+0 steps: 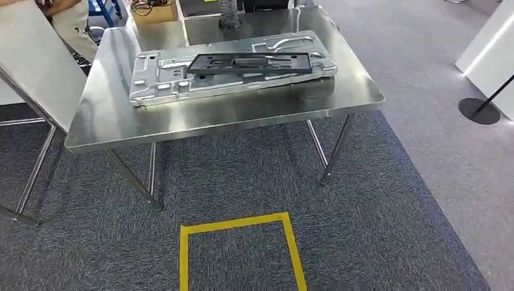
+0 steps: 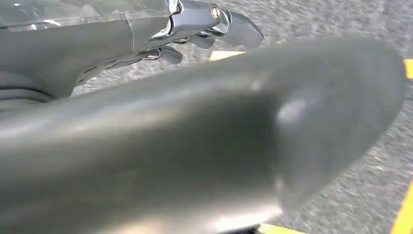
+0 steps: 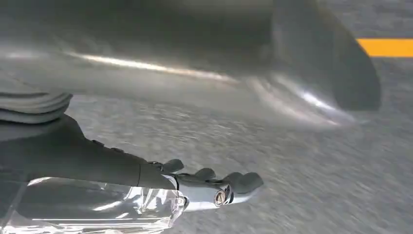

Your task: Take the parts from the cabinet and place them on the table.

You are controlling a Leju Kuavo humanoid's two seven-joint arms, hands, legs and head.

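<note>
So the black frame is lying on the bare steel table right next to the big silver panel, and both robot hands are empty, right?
Not quite. In the head view the black frame lies on top of the big silver panel, not beside it on the steel table. The rest holds: the wrist views show the left hand and right hand holding nothing.

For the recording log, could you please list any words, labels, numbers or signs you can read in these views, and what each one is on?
No readable text in any view.
Silver stamped panel and black part on the steel table: no lettering visible.
Cardboard box behind the table: no print legible.
Yellow floor tape: a plain outline, no characters.
Left hand and right hand: no markings visible.
</note>
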